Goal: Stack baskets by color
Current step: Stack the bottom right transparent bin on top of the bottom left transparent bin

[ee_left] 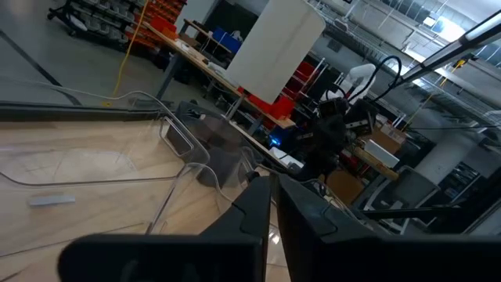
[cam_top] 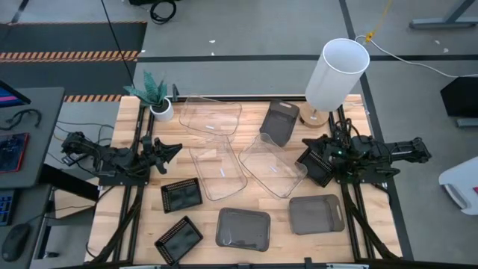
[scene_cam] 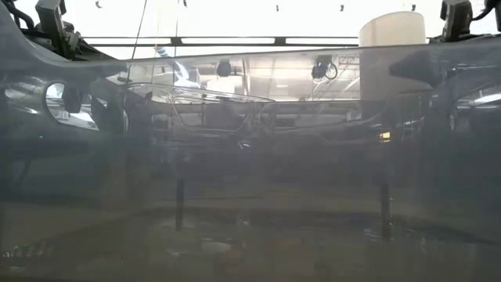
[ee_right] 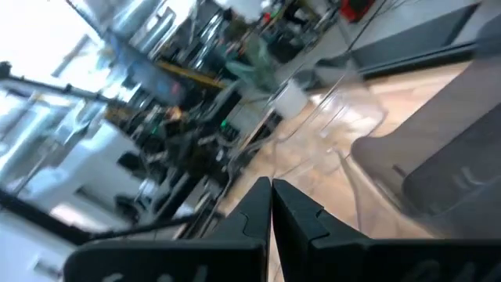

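Note:
Three clear baskets lie mid-table: one at the far side (cam_top: 210, 114), one in the middle (cam_top: 217, 166), one to its right (cam_top: 272, 166). A smoky-grey basket (cam_top: 279, 122) sits tilted at the far side, and two more (cam_top: 243, 228) (cam_top: 317, 214) rest near the front edge. Two black slatted baskets (cam_top: 182, 196) (cam_top: 178, 240) lie front left. A third (cam_top: 317, 166) lies partly under the right arm. My left gripper (cam_top: 178, 147) (ee_left: 274, 190) hovers shut at the table's left, pointing level toward the clear baskets. My right gripper (cam_top: 305, 143) (ee_right: 271, 188) hovers shut at the right, pointing level toward them.
A tall white lamp shade (cam_top: 336, 72) stands at the far right. A small white pot with a green plant (cam_top: 159, 104) stands at the far left corner. In the low view a grey basket wall (scene_cam: 250, 196) close to the camera fills most of the picture.

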{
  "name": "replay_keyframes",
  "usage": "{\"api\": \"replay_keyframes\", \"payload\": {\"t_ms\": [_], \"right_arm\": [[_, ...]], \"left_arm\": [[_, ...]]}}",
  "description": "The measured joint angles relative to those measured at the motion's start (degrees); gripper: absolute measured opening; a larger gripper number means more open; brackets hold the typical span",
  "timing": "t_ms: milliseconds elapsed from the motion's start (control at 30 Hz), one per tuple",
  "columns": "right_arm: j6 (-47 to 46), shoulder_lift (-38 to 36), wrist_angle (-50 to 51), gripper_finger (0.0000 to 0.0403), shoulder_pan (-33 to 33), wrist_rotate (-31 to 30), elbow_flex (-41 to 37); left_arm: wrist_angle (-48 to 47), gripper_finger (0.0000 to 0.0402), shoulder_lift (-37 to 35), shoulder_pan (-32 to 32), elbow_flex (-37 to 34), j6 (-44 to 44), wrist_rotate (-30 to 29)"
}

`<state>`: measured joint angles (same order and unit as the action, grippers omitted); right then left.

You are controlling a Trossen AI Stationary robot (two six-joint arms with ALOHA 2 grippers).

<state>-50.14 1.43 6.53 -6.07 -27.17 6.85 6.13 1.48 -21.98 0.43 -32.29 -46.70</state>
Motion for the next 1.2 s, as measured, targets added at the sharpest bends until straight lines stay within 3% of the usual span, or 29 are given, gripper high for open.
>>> {"api": "replay_keyframes", "payload": {"t_ms": [200,333,533,733,900,1200], "right_arm": [[-8.99,0.01,-3.97,0.0019,0.0,5.69,0.0],[-16.27,0.12,-8.61,0.0019,-0.02,17.58,0.0],[-14.26,2.03,-11.99,0.0014,0.66,28.65,0.88],[-9.19,8.72,-11.83,0.0009,1.01,34.67,5.25],[-4.8,18.36,-8.14,0.0011,1.01,44.21,11.19],[16.49,40.45,5.68,0.0019,0.53,53.71,25.63]], "left_arm": [[0.0,0.0034,0.0,-0.02,0.01,0.0,0.0],[0.0,0.0035,0.01,-0.01,0.01,0.0,0.0],[0.0,0.0028,0.0,-0.02,-0.01,0.02,0.0],[0.0,0.0035,0.0,0.0,0.01,0.0,0.0],[0.0,0.0033,0.01,0.0,0.02,0.01,0.0],[0.0,0.0034,0.01,0.0,0.01,0.0,0.0]]}}
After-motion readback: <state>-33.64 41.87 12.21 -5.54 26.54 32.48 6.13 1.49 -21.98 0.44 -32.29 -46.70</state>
